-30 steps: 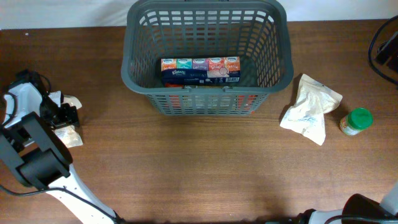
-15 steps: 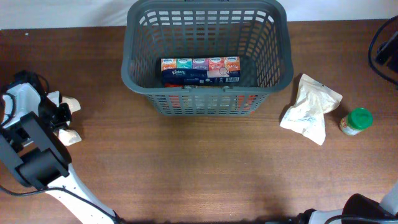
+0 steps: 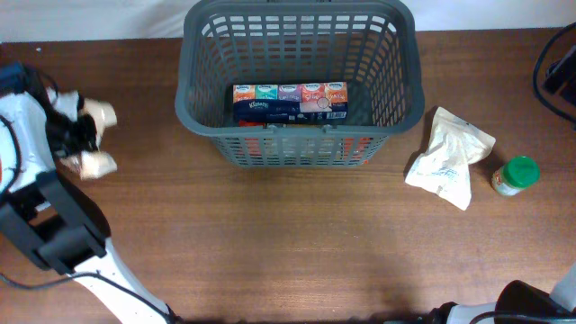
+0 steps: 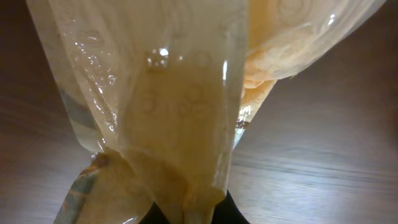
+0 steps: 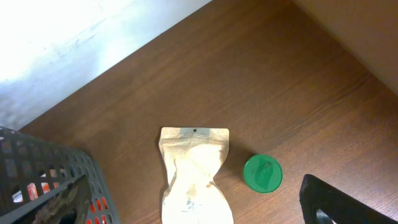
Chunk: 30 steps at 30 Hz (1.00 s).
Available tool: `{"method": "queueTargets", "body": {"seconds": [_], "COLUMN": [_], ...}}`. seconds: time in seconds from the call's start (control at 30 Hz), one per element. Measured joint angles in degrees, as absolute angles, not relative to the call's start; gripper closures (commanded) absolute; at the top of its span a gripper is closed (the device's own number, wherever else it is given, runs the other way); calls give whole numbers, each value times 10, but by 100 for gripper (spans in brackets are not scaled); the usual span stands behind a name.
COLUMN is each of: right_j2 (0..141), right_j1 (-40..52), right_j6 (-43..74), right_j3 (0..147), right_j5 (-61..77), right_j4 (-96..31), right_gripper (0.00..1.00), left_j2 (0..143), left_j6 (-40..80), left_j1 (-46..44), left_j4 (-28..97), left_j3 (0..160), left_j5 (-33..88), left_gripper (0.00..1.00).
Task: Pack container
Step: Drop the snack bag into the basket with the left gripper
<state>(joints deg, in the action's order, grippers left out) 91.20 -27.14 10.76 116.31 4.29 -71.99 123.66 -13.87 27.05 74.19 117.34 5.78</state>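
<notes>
The left pincer point(image 3: 81, 137), pinching a translucent pouch point(image 4: 180, 124), has lifted it off the counter point(image 3: 270, 243) toward the grey basket point(image 3: 301, 148) at back centre, so packing proceeds; the right pincer is open.

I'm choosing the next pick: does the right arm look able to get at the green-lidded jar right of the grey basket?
Probably yes. The jar with a green lid stands alone on the wooden table, clear of the white crinkled pouch, nothing above it, and the right wrist camera sees it unobstructed.
</notes>
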Motion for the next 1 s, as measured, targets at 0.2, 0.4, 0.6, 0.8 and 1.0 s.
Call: {"method": "queueTargets", "body": {"seconds": [0.2, 0.4, 0.6, 0.8, 1.0], "right_j2": [912, 912, 912, 912, 912], "right_j1": [-271, -271, -271, -271, -271], "right_j6": [108, 108, 108, 108, 107], "right_j3": [1163, 1163, 1163, 1163, 1163], "right_j5": [43, 43, 43, 43, 43], "right_j4": [-720, -720, -720, -720, -720], "right_gripper": [1, 1, 1, 1, 1], "left_j2": [1108, 1016, 1002, 1046, 1158], "left_j6": [-208, -324, -471, -580, -607], "left_j1": [193, 63, -81, -192, -229], "left_j4": [730, 690, 664, 659, 652], "left_j3": [1253, 1297, 1302, 1303, 1303], "left_j5": [61, 67, 72, 76, 77], "left_gripper": [98, 98, 98, 98, 98]}}
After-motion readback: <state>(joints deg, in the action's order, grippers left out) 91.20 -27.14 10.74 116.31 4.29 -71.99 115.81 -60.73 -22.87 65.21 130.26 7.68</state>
